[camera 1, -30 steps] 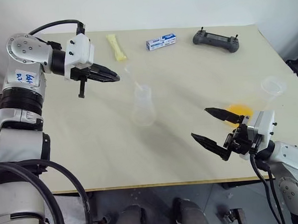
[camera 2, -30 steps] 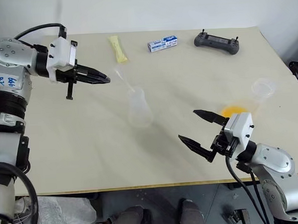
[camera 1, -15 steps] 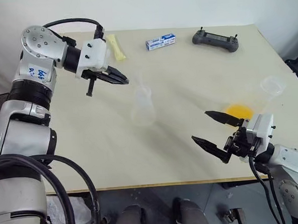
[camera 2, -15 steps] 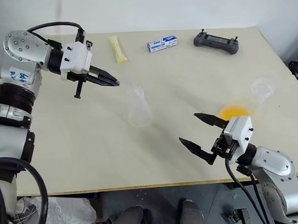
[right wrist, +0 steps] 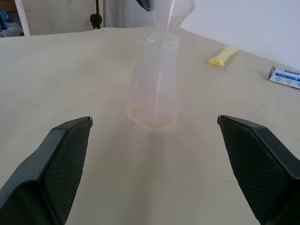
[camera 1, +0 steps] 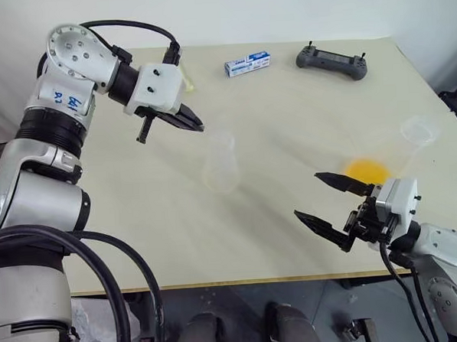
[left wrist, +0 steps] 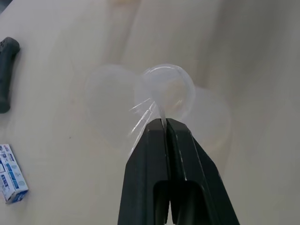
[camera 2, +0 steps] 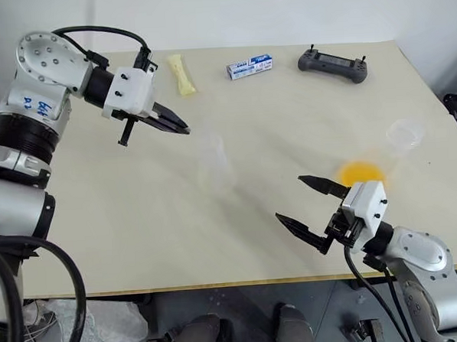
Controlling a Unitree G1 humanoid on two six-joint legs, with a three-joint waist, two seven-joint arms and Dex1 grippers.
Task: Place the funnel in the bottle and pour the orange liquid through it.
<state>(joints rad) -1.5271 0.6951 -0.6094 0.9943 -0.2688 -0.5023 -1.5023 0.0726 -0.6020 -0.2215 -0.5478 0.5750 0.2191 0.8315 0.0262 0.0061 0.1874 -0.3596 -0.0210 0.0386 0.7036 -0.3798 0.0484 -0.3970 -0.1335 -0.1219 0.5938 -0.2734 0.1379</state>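
Table (camera 1: 140, 244) mid-area: funnel (right wrist: 176, 14) seemingly over bottle (right wrist: 154, 79).

Silver-grey jointed arms with white wrist housings, black cables, tapered black jaws, blue handwritten marks on the left arm (camera 1: 63, 88).

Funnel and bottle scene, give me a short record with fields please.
funnel: pinched by its rim in the left gripper, above the bottle's mouth
bottle: upright mid-table, looks empty
orange liquid: in a clear flask near the right gripper
right gripper: open, holding nothing
far edge: yellow packet, blue-and-white box, dark controller
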